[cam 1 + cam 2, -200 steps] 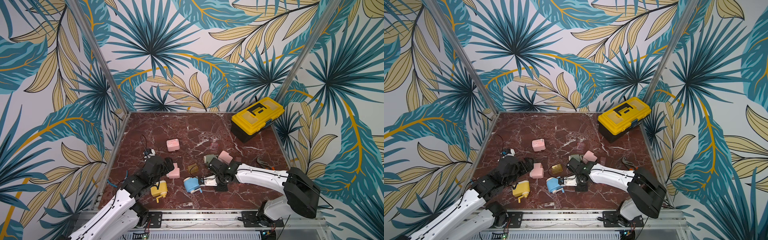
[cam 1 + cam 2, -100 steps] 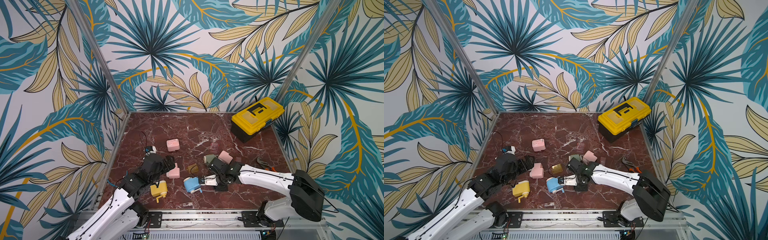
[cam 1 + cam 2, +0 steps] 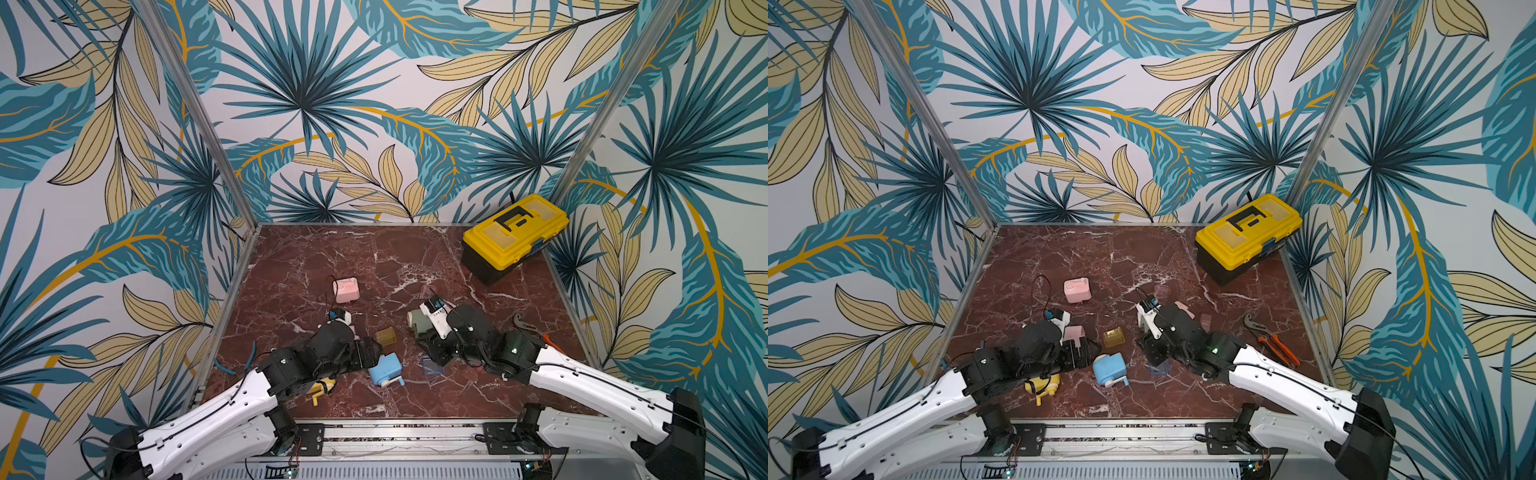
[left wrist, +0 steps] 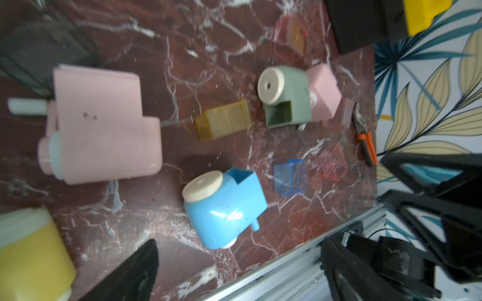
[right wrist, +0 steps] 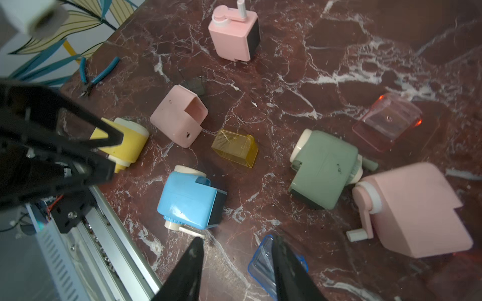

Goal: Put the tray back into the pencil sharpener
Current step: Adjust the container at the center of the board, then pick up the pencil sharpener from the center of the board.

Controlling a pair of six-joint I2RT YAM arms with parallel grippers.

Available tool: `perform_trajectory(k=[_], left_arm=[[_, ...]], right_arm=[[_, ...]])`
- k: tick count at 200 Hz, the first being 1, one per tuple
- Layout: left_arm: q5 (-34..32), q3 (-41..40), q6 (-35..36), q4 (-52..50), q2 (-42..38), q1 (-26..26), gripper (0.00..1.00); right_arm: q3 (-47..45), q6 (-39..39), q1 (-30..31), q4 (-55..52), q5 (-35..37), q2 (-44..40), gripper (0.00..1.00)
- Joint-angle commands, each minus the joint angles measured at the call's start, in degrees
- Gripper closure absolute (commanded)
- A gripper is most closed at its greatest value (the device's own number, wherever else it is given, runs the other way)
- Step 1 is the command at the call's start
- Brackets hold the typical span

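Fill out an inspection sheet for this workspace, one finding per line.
Surface: red marble tabletop, no spills seen.
Job's things: blue pencil sharpener, slot empty; blue tray loose beside it.
Clutter: pink sharpener, green sharpener, yellow sharpener, yellow tray, red tray, yellow toolbox, pliers, cutters.
Grippers: left gripper open, empty; right gripper open over the blue tray.
Cables: black cable looping off the left wrist.
Surroundings: leaf-print walls, aluminium rail in front.

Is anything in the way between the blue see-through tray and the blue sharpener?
Nothing visible. Only bare marble tabletop lies between the blue tray and the blue pencil sharpener. The yellow tray sits off to the side. The right gripper hovers open over the blue tray.
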Motion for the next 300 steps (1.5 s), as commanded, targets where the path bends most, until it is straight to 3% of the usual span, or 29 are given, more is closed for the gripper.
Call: perform_trajectory(k=[1, 52, 76, 100, 136, 149, 169, 208, 243, 300], left_arm=[[-1.6, -2.4, -6.8, -1.3, 1.1, -2.0, 0.0], [-1.0, -4.6, -6.4, -0.9, 3.3, -2.2, 0.0], [-0.7, -4.3, -6.0, -0.9, 3.4, -2.2, 0.06], [-0.5, -4.6, -6.5, -0.2, 3.3, -2.2, 0.11], [2.1, -6.7, -8.4, 7.3, 5.4, -2.1, 0.11], [2.9, -6.4, -9.1, 9.0, 7.6, -2.2, 0.07], [2.7, -4.9, -10.0, 9.0, 10.7, -2.1, 0.0], [3.4, -0.6, -10.6, 8.1, 16.7, -2.5, 0.0], [-2.1, 5.2, -16.3, 3.5, 22.3, -6.6, 0.0], [-8.2, 9.7, -24.2, -0.8, 28.7, -9.4, 0.01]], right_arm=[[-1.7, 18.6, 0.2, 0.6, -1.0, 1.2, 0.5], [-5.4, 26.0, 0.1, 12.4, -11.9, 7.1, 0.4], [-4.9, 28.0, 0.2, 15.5, -18.0, 12.8, 0.38], [-3.8, 27.2, 0.2, 15.5, -19.2, 15.9, 0.35], [-1.3, 24.6, 0.0, 5.6, -14.6, 14.4, 0.29], [-0.6, 23.8, 0.0, 1.4, -11.1, 12.9, 0.26], [0.4, 23.2, -0.1, -4.4, -6.6, 10.8, 0.22], [0.1, 24.8, -0.9, -12.4, 1.5, 6.0, 0.21], [-0.8, 27.0, -0.9, -17.9, 11.1, -1.8, 0.2], [-0.5, 24.7, -1.2, -20.0, 11.0, -3.2, 0.17]])
